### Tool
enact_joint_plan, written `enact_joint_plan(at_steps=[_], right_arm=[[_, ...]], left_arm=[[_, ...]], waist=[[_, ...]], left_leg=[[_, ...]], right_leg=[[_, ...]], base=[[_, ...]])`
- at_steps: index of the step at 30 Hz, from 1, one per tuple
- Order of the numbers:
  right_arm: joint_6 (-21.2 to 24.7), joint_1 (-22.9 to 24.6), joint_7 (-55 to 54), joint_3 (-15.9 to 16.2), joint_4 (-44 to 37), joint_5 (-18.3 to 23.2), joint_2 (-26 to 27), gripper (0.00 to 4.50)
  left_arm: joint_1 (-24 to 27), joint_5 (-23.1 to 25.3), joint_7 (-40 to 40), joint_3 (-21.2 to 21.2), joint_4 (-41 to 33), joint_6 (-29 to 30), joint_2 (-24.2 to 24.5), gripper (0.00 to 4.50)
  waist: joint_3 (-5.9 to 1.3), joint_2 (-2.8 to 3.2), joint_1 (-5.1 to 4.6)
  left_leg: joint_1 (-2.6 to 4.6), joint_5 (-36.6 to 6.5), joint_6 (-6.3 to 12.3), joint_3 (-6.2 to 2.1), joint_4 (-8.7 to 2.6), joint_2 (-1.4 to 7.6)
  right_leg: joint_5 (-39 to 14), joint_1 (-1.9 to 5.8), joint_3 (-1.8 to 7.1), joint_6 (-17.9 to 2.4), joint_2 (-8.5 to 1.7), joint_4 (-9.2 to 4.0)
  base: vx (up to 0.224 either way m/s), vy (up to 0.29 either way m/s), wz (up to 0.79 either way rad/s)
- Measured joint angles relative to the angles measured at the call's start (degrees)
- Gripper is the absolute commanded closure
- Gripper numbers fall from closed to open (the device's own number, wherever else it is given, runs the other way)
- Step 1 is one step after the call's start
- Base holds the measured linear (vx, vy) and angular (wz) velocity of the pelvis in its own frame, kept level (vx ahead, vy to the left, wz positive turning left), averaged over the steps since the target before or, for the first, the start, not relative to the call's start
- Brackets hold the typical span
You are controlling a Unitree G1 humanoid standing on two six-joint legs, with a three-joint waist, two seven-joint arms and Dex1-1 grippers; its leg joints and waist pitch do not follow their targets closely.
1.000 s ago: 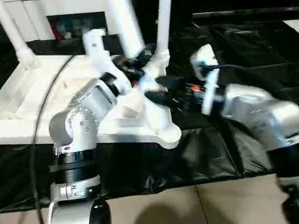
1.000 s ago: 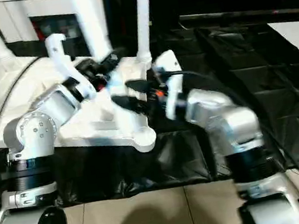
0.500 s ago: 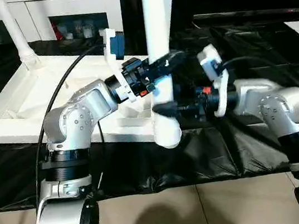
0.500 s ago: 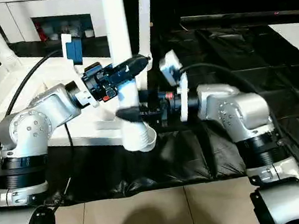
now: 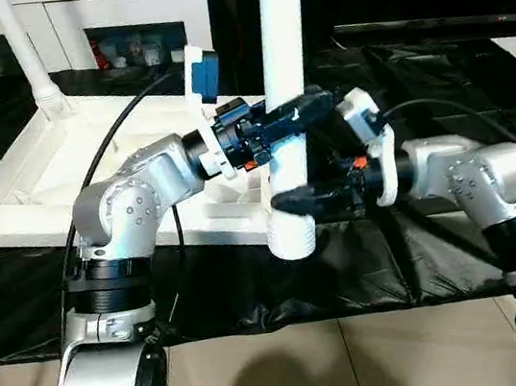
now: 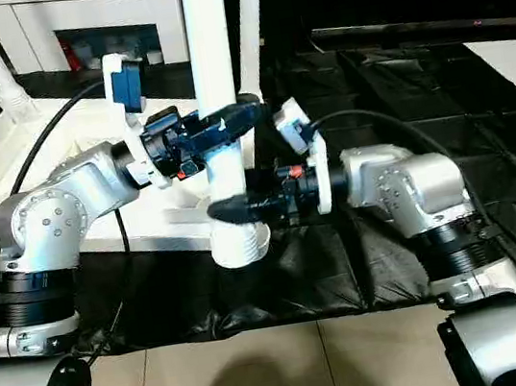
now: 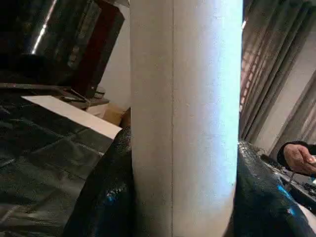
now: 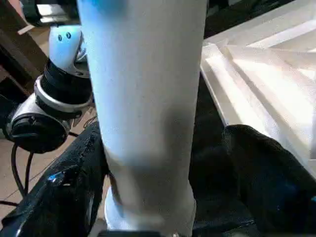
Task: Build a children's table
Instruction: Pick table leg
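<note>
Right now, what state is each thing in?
tabletop, upside down, ribbed underside up
near leg, upright over the near corner socket
far-left leg, upright in its socket
left gripper, jaws shut on the near leg
right gripper, jaws open around the near leg, lower down

the white tabletop (image 5: 38, 182) lies upside down on the black-draped table (image 5: 434, 70).

leg (image 5: 282, 44) swung from tilted to upright over the corner socket, right claw (image 5: 290, 198) now around its base
</note>
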Motion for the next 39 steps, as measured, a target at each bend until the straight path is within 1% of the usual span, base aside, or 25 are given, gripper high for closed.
enact_joint_plan(at_steps=[4, 8, 9, 10, 11, 13, 14, 17, 19, 20, 22, 25, 26, 28, 30, 34, 36, 39], right_arm=[[0.35, 0.0, 0.53, 0.85, 0.0, 0.01, 0.65, 0.65], [0.38, 0.0, 0.62, 0.87, 0.0, 0.01, 0.72, 0.65], [0.39, 0.0, 0.65, 0.87, 0.0, 0.01, 0.75, 0.82], [0.4, 0.0, 0.7, 0.87, 0.0, 0.01, 0.81, 0.93], [0.4, 0.0, 0.83, 0.88, 0.0, 0.01, 0.88, 0.93], [0.41, 0.0, 1.13, 0.89, 0.0, 0.03, 1.03, 1.19], [0.42, 0.0, 1.18, 0.91, 0.0, 0.06, 1.07, 1.19], [0.49, 0.0, 1.33, 1.01, 0.0, 0.27, 1.08, 1.52], [0.5, 0.0, 1.79, 1.06, 0.0, 0.34, 1.13, 1.68], [0.5, 0.0, 1.84, 1.09, 0.0, 0.35, 1.13, 1.68], [0.41, 0.0, 1.76, 1.14, 0.0, 0.27, 1.22, 1.9], [0.17, 0.0, 1.75, 1.18, 0.0, 0.25, 1.67, 2.1], [0.09, 0.0, 1.73, 1.24, 0.0, 0.23, 1.72, 2.27], [-0.33, 0.0, 1.45, 1.25, 0.0, 0.14, 2.35, 2.39], [-0.81, 0.0, 0.55, 1.04, 0.05, -0.06, 2.73, 2.5], [-2.21, 0.01, -2.23, -0.78, 0.37, -0.19, 4.66, 2.56], [-2.99, 0.02, -4.18, -2.23, 0.54, -0.13, 5.66, 2.57], [-5.13, 0.23, -8.52, -4.52, 1.32, -0.17, 7.73, 2.59]], left_arm=[[0.0, -0.03, -0.1, -0.79, 0.0, 0.0, -0.98, 2.62], [0.0, -0.03, -0.31, -0.92, 0.0, -0.01, -1.03, 2.62], [0.0, -0.03, -0.35, -0.92, 0.0, -0.01, -1.03, 2.62], [0.0, -0.03, -0.39, -0.93, 0.0, -0.01, -1.01, 2.62], [0.0, -0.03, -0.39, -0.95, 0.0, -0.01, -0.96, 2.62], [0.0, -0.02, -0.39, -0.96, 0.0, -0.01, -0.86, 2.62], [0.0, 0.0, -0.39, -0.96, 0.0, -0.02, -0.81, 2.62], [0.0, 0.06, -0.39, -0.98, 0.01, -0.04, -0.67, 2.62], [0.0, 0.11, -0.39, -1.01, 0.0, -0.05, -0.5, 2.62], [0.0, 0.12, -0.39, -1.03, 0.0, -0.05, -0.47, 2.62], [0.0, 0.21, -0.43, -1.11, 0.0, -0.09, -0.32, 2.62], [0.0, 0.41, -0.62, -1.19, 0.01, -0.38, 0.02, 2.62], [0.0, 0.48, -0.62, -1.22, 0.01, -0.39, 0.05, 2.27], [0.0, 0.51, -0.6, -1.06, 0.05, -0.37, 0.02, 1.92], [0.0, 0.48, -0.39, -0.49, 0.12, -0.31, -0.19, 1.87], [0.0, 0.32, 0.91, 1.49, 0.49, -2.09, -2.1, 1.53], [-0.06, 0.06, 2.63, 3.0, 0.9, -4.29, -3.86, 1.53], [-2.01, -1.48, 7.67, 7.16, 3.42, -9.41, -7.47, 1.53]], waist=[[0.0, 0.0, 0.02], [0.0, 0.0, 0.01], [0.0, 0.0, 0.01], [0.0, 0.0, 0.01], [0.0, 0.0, 0.0], [0.0, 0.0, 0.01], [0.0, 0.0, 0.01], [0.0, 0.0, 0.02], [0.0, 0.0, 0.04], [0.0, 0.0, 0.03], [0.0, 0.0, 0.02], [0.0, 0.0, 0.0], [0.0, 0.0, 0.0], [0.0, 0.0, 0.0], [0.0, 0.0, 0.0], [0.0, 0.0, 0.02], [0.0, 0.0, 0.09], [0.0, 0.0, 0.09]], left_leg=[[-0.01, 0.0, 0.0, 0.0, 0.0, 0.0], [0.0, 0.0, 0.0, 0.0, 0.0, 0.0], [0.0, 0.0, 0.0, 0.0, 0.0, 0.0], [0.0, 0.0, 0.0, 0.0, 0.01, 0.0], [0.0, 0.0, 0.0, 0.0, 0.01, 0.0], [0.0, 0.0, 0.0, 0.0, 0.01, 0.0], [0.0, 0.0, 0.0, 0.0, 0.01, 0.0], [0.0, 0.0, 0.0, 0.0, 0.01, 0.0], [0.0, 0.0, 0.0, 0.0, 0.01, 0.0], [0.0, 0.0, 0.0, 0.0, 0.02, 0.0], [0.0, 0.0, 0.0, 0.0, 0.02, 0.0], [0.01, 0.0, 0.0, 0.0, 0.02, 0.01], [0.01, 0.0, 0.0, 0.0, 0.02, 0.01], [0.01, 0.0, 0.0, 0.0, 0.02, 0.01], [-0.01, 0.0, 0.0, 0.0, 0.03, 0.01], [-0.01, 0.0, 0.0, 0.0, 0.04, 0.01], [-0.01, 0.0, 0.0, -0.01, 0.05, 0.01], [-0.05, 0.0, 0.0, -0.01, 0.11, 0.01]], right_leg=[[0.0, 0.0, 0.0, 0.0, 0.0, 0.0], [0.0, 0.0, 0.0, 0.0, 0.0, 0.01], [0.0, 0.0, 0.0, 0.0, 0.0, 0.01], [0.0, 0.0, 0.0, 0.0, 0.0, 0.01], [0.0, 0.0, 0.0, 0.0, 0.0, 0.01], [0.0, 0.0, 0.0, 0.0, 0.0, 0.01], [0.0, 0.0, 0.0, 0.0, 0.0, 0.01], [0.0, 0.0, 0.0, 0.0, 0.0, 0.01], [0.0, 0.0, 0.0, 0.0, 0.0, 0.01], [0.0, 0.01, 0.0, 0.0, 0.0, 0.01], [0.0, 0.01, 0.0, 0.0, 0.0, 0.01], [0.0, 0.0, 0.0, 0.0, 0.0, 0.03], [0.0, 0.0, 0.0, -0.01, 0.0, 0.03], [0.0, 0.0, 0.0, 0.0, 0.0, 0.03], [0.0, -0.01, 0.0, 0.0, 0.0, 0.03], [0.0, 0.0, 0.0, -0.01, 0.0, 0.03], [0.0, 0.02, 0.0, -0.01, -0.01, 0.02], [0.02, 0.01, -0.01, -0.03, -0.01, 0.03]], base=[[0.0, 0.0, 0.0], [0.0, 0.0, 0.0], [0.0, 0.0, 0.0], [0.0, 0.0, 0.0], [0.0, 0.0, 0.0], [0.0, 0.0, 0.0], [0.0, 0.0, 0.0], [0.0, 0.0, 0.0], [0.0, 0.0, 0.0], [0.0, 0.0, 0.0], [0.0, 0.0, 0.0], [0.0, 0.0, 0.0], [0.0, 0.0, 0.0], [0.0, 0.0, 0.0], [0.0, 0.0, 0.0], [0.0, 0.0, 0.0], [0.0, 0.0, 0.0], [0.0, 0.0, 0.0]])
